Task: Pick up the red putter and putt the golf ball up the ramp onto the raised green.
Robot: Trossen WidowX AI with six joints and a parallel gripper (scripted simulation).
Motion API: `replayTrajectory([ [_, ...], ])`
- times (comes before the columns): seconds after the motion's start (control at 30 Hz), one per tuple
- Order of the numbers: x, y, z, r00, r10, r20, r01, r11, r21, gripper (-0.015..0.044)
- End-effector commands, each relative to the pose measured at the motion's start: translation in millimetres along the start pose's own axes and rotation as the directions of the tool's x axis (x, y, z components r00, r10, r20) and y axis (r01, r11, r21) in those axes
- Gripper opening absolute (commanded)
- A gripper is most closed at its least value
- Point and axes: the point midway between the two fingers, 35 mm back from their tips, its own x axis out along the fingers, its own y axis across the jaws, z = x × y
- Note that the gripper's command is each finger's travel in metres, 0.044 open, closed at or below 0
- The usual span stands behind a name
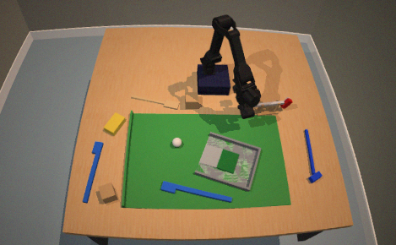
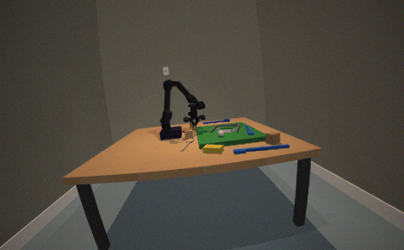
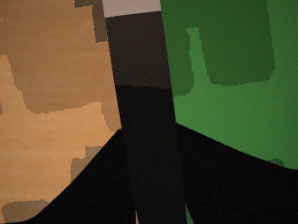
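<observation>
The red putter lies along the back right edge of the green mat (image 1: 149, 169); its red head (image 1: 287, 103) and pale shaft (image 1: 273, 104) point right, and its dark handle (image 3: 139, 50) crosses the wrist view. My gripper (image 2: 194, 126) (image 3: 146, 135) is shut on that handle, with a black finger on either side of it. The arm hides the grip in the top view. The white golf ball (image 1: 176, 142) (image 2: 220, 134) rests on the mat. Right of it stands the grey-walled ramp piece, with a light grey ramp (image 1: 210, 155) on its left and the dark green square (image 1: 228, 161) beside it.
A blue club (image 1: 200, 193) lies on the mat's front part; others lie left (image 1: 91, 177) and right (image 1: 310, 152). A yellow block (image 1: 114, 123), brown blocks (image 1: 108, 193) (image 1: 192, 101) and a thin tan club (image 1: 147, 100) surround the mat. A low green wall (image 1: 128, 160) edges its left side.
</observation>
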Motion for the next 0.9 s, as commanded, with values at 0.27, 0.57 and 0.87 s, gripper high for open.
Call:
replayTrajectory([
  [0.27, -20.0, -3.6, 6.7, 1.000, -0.001, 0.000, 0.001, 1.000, 0.000, 0.0000],
  [0.57, -79.6, -3.4, 22.8, 1.000, 0.000, 0.000, 0.000, 1.000, 0.000, 0.0000],
  [0.87, -93.8, -5.4, 17.3, 1.000, -0.003, -0.012, 0.004, 0.999, 0.044, 0.0000],
])
